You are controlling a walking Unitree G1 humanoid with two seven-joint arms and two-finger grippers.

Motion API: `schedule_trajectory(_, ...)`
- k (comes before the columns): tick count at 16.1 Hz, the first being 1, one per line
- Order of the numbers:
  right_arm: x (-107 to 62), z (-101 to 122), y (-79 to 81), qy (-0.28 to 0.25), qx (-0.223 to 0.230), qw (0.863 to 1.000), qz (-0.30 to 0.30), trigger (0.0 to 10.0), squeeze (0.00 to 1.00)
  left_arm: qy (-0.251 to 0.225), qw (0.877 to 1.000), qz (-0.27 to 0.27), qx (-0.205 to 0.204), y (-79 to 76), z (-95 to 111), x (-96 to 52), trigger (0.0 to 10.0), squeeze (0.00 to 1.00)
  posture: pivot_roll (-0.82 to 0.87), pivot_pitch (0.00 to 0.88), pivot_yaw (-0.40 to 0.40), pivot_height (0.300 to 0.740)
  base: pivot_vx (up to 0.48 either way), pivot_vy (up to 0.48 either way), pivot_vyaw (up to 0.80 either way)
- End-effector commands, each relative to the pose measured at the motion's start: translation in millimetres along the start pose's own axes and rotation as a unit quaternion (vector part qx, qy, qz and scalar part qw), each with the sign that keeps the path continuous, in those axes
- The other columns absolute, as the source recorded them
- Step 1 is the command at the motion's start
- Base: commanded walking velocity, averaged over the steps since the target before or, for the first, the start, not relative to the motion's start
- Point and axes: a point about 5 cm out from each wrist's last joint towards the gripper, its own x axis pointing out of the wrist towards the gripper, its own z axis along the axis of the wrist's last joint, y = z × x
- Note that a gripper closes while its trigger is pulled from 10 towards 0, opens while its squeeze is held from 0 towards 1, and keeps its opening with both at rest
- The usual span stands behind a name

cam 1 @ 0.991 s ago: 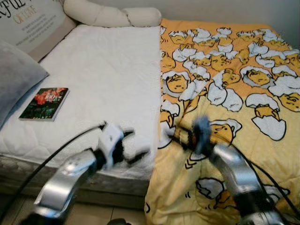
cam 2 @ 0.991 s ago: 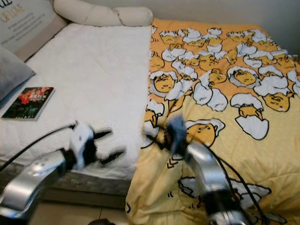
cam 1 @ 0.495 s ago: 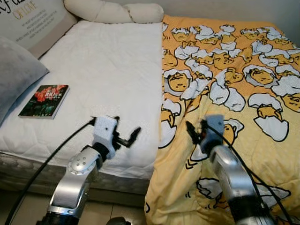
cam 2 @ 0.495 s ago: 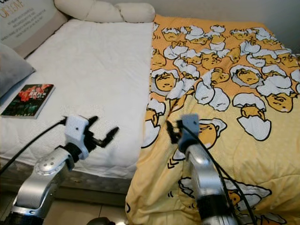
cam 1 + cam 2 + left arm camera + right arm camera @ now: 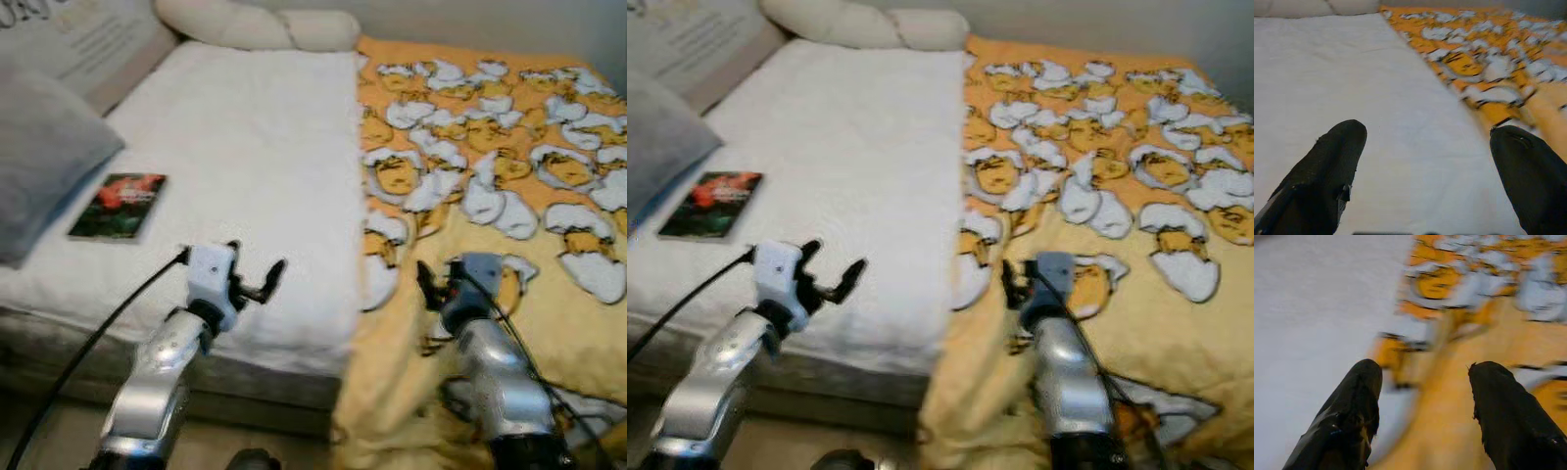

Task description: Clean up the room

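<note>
Bed [image 5: 245, 157]: white quilted mattress cover exposed over its left half, from the headboard end down to the near edge.

Blanket [image 5: 509, 176]: yellow, printed with a cartoon egg figure (white shell pieces, orange faces); covers the right half of the bed and drapes over the near edge toward the floor. Its inner border runs roughly along the bed's middle line.

Book [image 5: 120, 206]: dark cover with a red picture, lying flat near the bed's left edge, close to the near left corner, just beside the grey pillow.

Grey pillow [image 5: 44, 162]: at the left edge, overlapping the mattress.

Cream bolster cushions [image 5: 257, 27]: across the far edge, by the wall.

Cushion with lettering [image 5: 88, 44]: propped at the far left corner (text blurred, unreadable).

Left gripper [image 5: 257, 279]: held above the near edge of the white mattress, fingers spread wide apart, empty; left wrist view shows bare white cover between the fingers [image 5: 1327, 171].

Right gripper [image 5: 438, 284]: held over the blanket at its inner border near the bed's near edge, fingers parted, holding nothing; right wrist view (blurred) shows yellow fabric between them.
</note>
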Motion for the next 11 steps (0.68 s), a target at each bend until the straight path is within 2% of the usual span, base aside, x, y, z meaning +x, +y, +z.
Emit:
schedule_trajectory(1,-3.3,-1.2,-6.8,0.006,0.002,1.000,-0.014,10.0,0.00,0.005,1.000,-0.001,0.010,-1.6,0.4,2.1,10.0,0.18,0.07,0.000,-0.007,0.740,0.000,0.000,0.00)
schedule_trajectory(7,-7.0,-5.5,-10.2,0.011,0.006,1.000,-0.025,10.0,0.00,0.009,1.000,-0.005,0.014,-4.2,-0.7,4.7,10.0,0.18,0.07,0.000,0.000,0.740,0.000,-0.456,0.00)
schedule_trajectory(10,-7.1,-5.0,-10.5,0.007,-0.002,1.000,-0.024,10.0,0.00,0.010,1.000,0.002,0.004,-4.2,-1.8,5.1,10.0,0.17,0.07,0.000,-0.001,0.740,0.000,0.000,0.00)
schedule_trajectory(11,-6.5,-2.6,-10.4,-0.001,-0.020,1.000,-0.021,10.0,0.00,0.008,1.000,0.007,0.003,-3.9,-1.7,5.3,10.0,0.17,0.07,0.000,-0.003,0.740,0.000,0.000,0.00)
